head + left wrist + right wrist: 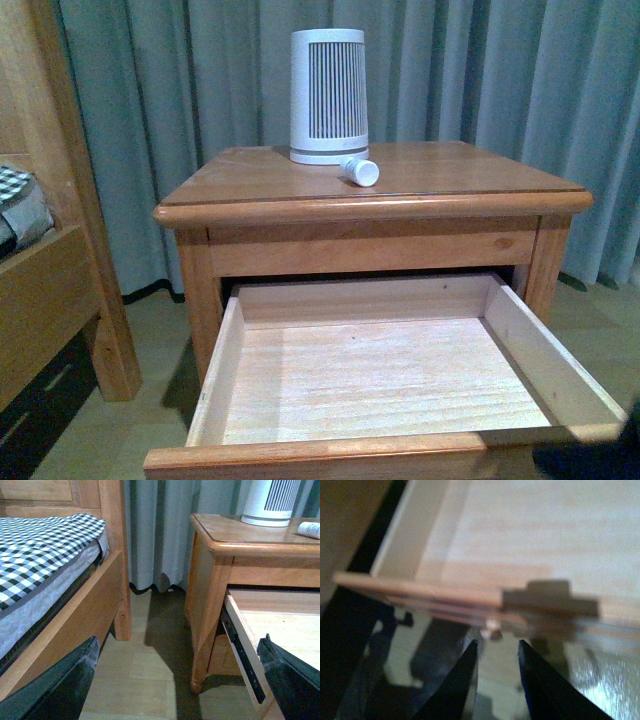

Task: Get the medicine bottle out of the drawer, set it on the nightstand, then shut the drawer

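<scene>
Bottle on nightstand, drawer open

Bottle (359, 171) lies on its side on nightstand (250, 185), just beside ribbed device (328, 96). Drawer (230, 350) pulled out, inside bare. Left fingers (75, 680) spread wide apart, holding nothing, near bed (45, 555). Right fingers (465, 680) blurred, nearly together with a narrow gap, nothing between, just off the drawer front
</scene>
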Motion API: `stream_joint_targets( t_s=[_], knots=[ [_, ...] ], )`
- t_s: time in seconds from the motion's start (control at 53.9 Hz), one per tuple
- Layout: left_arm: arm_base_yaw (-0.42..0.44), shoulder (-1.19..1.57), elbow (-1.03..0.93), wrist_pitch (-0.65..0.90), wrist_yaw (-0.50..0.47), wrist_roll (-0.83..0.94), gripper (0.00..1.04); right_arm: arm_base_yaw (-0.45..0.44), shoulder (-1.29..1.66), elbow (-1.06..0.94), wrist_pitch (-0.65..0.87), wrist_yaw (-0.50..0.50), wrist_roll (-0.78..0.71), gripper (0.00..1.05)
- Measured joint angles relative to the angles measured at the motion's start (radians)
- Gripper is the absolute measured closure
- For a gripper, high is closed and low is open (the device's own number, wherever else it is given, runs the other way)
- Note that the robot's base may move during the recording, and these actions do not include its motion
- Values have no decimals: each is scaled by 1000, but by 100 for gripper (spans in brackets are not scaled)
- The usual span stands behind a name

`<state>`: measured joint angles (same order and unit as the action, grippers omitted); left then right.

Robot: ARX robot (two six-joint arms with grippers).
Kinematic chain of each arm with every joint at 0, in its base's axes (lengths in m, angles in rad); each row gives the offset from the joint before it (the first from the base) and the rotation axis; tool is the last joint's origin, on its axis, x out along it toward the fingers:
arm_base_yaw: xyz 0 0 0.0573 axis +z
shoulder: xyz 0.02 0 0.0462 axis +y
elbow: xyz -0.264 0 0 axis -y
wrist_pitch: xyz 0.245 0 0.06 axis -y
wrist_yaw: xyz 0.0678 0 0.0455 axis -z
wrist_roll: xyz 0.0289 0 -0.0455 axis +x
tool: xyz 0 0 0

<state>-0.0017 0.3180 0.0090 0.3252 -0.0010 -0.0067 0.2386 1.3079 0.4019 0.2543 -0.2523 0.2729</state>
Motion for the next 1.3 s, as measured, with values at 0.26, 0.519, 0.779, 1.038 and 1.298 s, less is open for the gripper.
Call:
stream_joint_targets(
  t_s=[0.26,0.519,0.779,1.038,1.298],
  knots=[
    [0,0,0,0,0,0,7,16,381,2,403,155,-138,102],
    [0,0,0,0,0,0,7,2,727,269,581,227,-321,102],
    [0,0,0,0,0,0,7,-36,913,603,497,266,-431,102],
    [0,0,0,0,0,0,7,-69,990,808,470,269,-498,102],
    [0,0,0,0,0,0,7,-89,986,819,486,247,-492,102]
  ],
)
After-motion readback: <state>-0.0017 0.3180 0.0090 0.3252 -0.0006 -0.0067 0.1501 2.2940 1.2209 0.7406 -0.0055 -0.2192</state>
